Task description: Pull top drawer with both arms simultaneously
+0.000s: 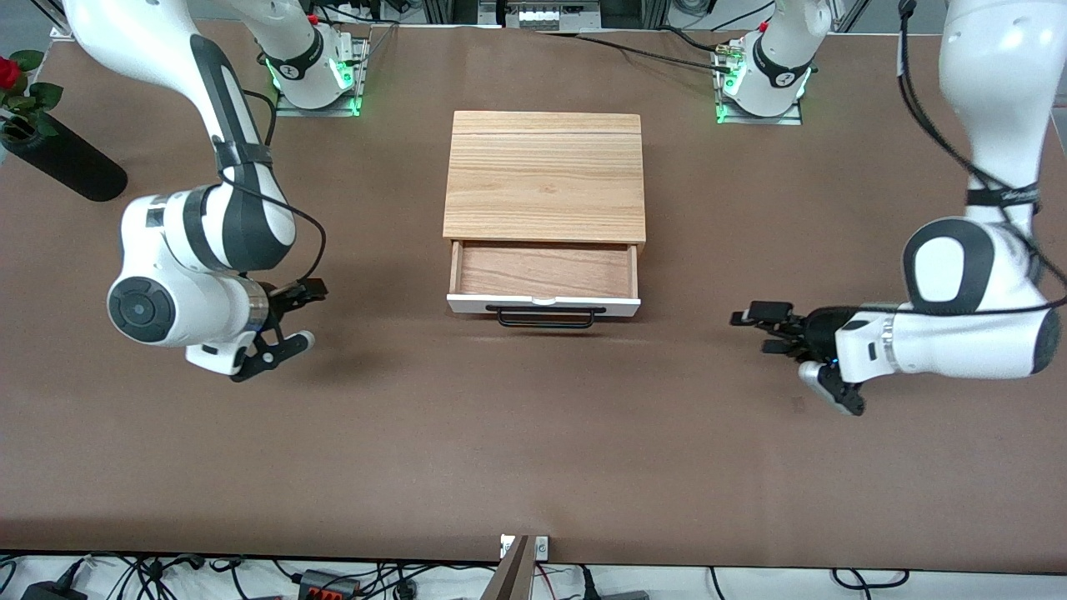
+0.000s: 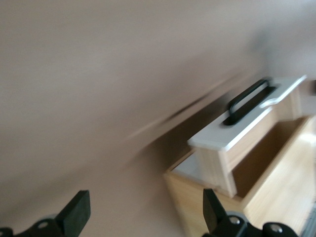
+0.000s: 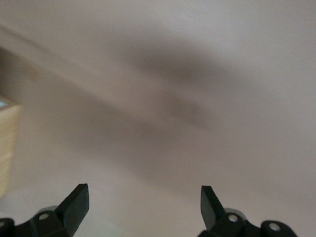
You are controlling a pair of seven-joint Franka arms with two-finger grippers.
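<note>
Top drawer [image 1: 543,279] stands pulled out from the light wood cabinet [image 1: 545,177] at the middle of the desk [image 1: 533,433], its bare wooden tray open to view and its white front panel and black bar handle [image 1: 546,317] facing the front camera. Both arms are well clear of it. The right pincer [image 1: 296,317] hangs over bare desk toward the right arm's end, fingers spread and holding nothing; the right wrist view shows the two black fingertips [image 3: 76,200] wide apart above the brown surface. The left pincer [image 1: 763,329] hovers over the desk toward the left arm's end, likewise spread and empty, its tips pointing toward the drawer; the left wrist view catches the pulled-out drawer [image 2: 247,143] and its handle [image 2: 249,98] some way ahead of the parted fingers [image 2: 212,207]. Neither pincer touches the handle. A black vase holding a red rose [image 1: 50,150] stands at the desk's corner by the right arm's base. Judged from how things lie, the pull itself appears done: the drawer is extended a fair way from the cabinet, though whether it is at full travel cannot be told. What seems left, at most, is for the arms to settle away from the cabinet.
</note>
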